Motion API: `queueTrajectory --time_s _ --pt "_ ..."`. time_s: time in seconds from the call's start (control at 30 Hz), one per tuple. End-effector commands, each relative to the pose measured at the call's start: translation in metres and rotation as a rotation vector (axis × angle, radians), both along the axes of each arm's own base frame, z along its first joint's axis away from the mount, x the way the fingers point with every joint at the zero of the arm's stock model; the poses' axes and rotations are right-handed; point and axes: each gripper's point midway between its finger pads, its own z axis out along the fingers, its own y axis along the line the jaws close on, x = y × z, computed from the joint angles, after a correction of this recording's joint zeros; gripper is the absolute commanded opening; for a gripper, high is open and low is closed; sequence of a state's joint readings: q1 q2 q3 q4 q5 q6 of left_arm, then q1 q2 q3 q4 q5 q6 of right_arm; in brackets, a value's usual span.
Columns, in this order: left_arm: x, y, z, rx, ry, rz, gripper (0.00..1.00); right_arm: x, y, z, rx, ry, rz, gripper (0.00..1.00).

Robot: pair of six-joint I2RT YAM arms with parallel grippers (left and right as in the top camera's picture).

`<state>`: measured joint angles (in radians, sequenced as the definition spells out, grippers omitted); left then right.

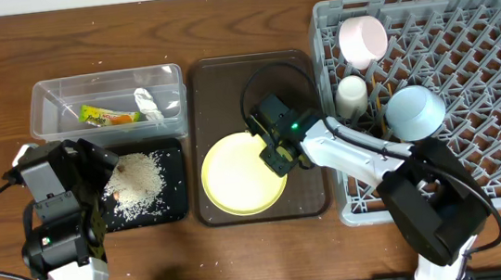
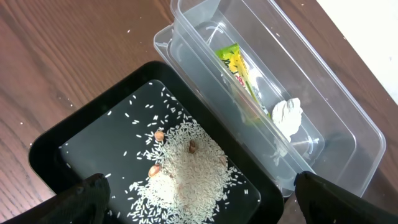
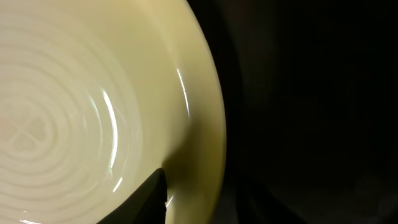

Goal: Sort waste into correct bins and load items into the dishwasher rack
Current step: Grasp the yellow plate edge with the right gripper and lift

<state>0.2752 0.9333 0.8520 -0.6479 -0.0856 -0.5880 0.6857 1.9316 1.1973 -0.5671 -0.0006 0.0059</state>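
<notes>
Wood-grain table (image 1: 219, 22) carries everything; the yellow plate (image 1: 240, 174) lies flat in the brown tray (image 1: 310, 194), just left of the rack (image 1: 488, 87). The right gripper (image 1: 277, 151) is at the plate's right rim. Its wrist view shows one dark finger (image 3: 152, 199) over the rim's inner slope. The other finger is out of sight, so I cannot tell whether the plate is pinched or only straddled. The left gripper (image 2: 202, 196) hangs spread wide and empty above the rice (image 2: 186, 168) in the black tray (image 2: 37, 149). The wrapper (image 2: 239, 71) and tissue (image 2: 288, 115) lie in the tub (image 2: 348, 137). The plate looks rigid and glossy, so probably slick, light enough for one arm and breakable if dropped. The rim seems the only purchase: one finger under the lip, one on top
</notes>
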Motion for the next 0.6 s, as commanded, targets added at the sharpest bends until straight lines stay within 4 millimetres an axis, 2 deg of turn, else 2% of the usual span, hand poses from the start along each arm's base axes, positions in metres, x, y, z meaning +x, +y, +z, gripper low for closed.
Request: queueTrajectory --time_s 0.0,0.1,0.13,0.17,0.3,0.4,0.5,0.53,0.57 --pt "0.0 0.004 0.007 0.007 -0.015 0.021 0.98 -0.002 -0.005 -0.004 -0.013 0.006 -0.006 0.27" --pt "0.0 0.004 0.007 0.007 -0.014 0.021 0.98 -0.003 0.002 -0.003 0.025 0.016 0.003 0.16" --pt "0.0 0.004 0.007 0.007 -0.014 0.021 0.98 -0.003 0.004 -0.002 0.033 0.015 0.005 0.11" --pt "0.0 0.004 0.007 0.007 -0.015 0.021 0.98 -0.001 0.005 -0.001 0.04 0.009 0.006 0.01" --pt "0.001 0.004 0.007 0.007 -0.015 0.021 0.98 0.016 0.01 0.013 0.059 -0.057 0.0 0.01" --pt "0.0 0.004 0.007 0.007 -0.014 0.021 0.98 0.043 0.006 0.052 0.043 -0.168 -0.027 0.01" --pt "0.0 0.004 0.007 0.007 -0.014 0.021 0.98 0.072 -0.012 0.111 -0.014 -0.35 -0.105 0.01" --pt "0.0 0.004 0.007 0.007 -0.015 0.021 0.98 0.083 -0.024 0.142 -0.051 -0.449 -0.154 0.01" --pt "0.0 0.004 0.007 0.007 -0.014 0.021 0.98 0.088 -0.033 0.16 -0.074 -0.507 -0.186 0.01"
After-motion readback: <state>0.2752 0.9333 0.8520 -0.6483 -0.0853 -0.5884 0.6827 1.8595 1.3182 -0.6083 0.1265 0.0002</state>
